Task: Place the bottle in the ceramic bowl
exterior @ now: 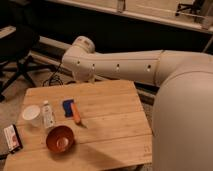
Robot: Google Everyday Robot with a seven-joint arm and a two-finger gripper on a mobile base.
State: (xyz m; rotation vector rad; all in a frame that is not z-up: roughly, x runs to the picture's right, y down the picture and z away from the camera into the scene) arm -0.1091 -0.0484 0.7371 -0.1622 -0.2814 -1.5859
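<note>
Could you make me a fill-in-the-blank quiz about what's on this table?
The bottle is next to a white ___.
The ceramic bowl has ___ inside it.
The gripper is ___ of view; only the arm shows, above the table.
Missing words: cup; nothing; out.
</note>
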